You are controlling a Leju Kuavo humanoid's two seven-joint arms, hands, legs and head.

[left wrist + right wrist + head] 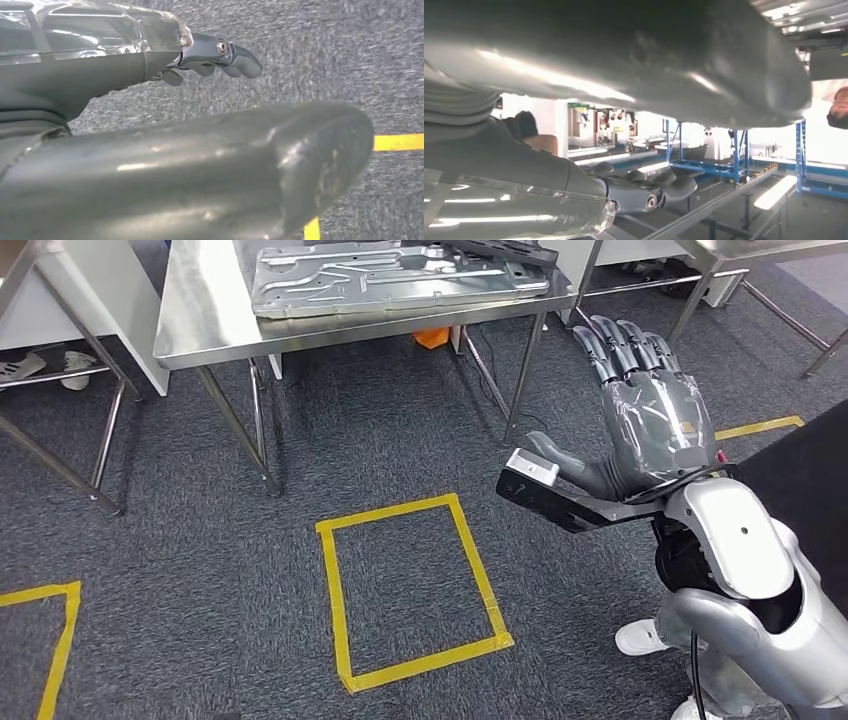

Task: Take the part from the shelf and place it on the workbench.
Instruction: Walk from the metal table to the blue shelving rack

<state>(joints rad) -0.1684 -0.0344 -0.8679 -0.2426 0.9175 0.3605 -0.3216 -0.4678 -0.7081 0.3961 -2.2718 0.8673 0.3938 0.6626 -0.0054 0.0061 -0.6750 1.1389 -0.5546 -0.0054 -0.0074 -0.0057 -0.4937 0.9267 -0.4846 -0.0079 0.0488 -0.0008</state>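
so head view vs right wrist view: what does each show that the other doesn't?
Head view alone: the metal part lying on a steel table, a yellow tape square on grey carpet, and the back of the right hand, raised with fingers extended, holding nothing.

Right wrist view alone: blue racking and a bright hall beyond.

Both: the right hand, fingers empty.

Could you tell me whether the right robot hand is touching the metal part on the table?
Apart: head view shows right robot hand raised over carpet, clear of metal part.
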